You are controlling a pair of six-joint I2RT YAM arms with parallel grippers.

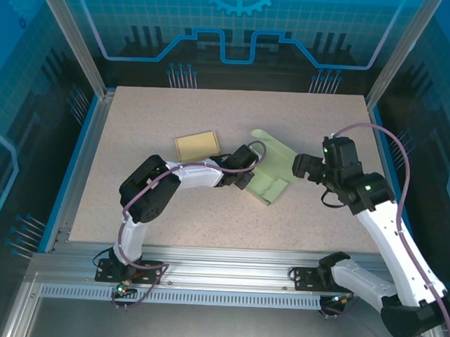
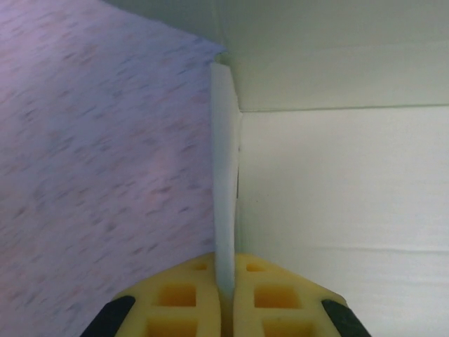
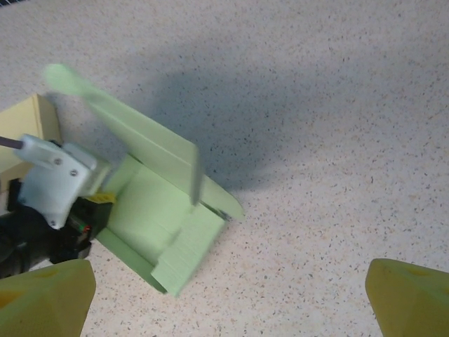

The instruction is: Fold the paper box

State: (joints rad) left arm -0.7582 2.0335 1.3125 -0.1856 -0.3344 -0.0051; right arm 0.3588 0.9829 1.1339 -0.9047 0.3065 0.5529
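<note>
- The paper box point(image 1: 273, 174) is lying part-folded on the counter point(image 1: 171, 203), directly ahead of the left gripper point(image 1: 243, 178) and just below the right gripper point(image 1: 306, 166). Its long flap is rising at a tilt, running diagonally.
- The left arm is reaching low with a bent elbow. The right arm is arching above the box.
- The left gripper is pinching a thin upright box wall, with its fingers together on it.
- The right gripper is hovering with its fingers point(image 3: 42, 298) spread wide, touching nothing.
- A tan box point(image 1: 195, 145) is sitting near the left gripper's wrist.

Green paper box point(image 3: 165, 225) with one flap raised, on speckled table point(image 3: 337, 105), left claw point(image 3: 98, 207) at its edge, right claw point(image 3: 228, 302) spread wide
</note>
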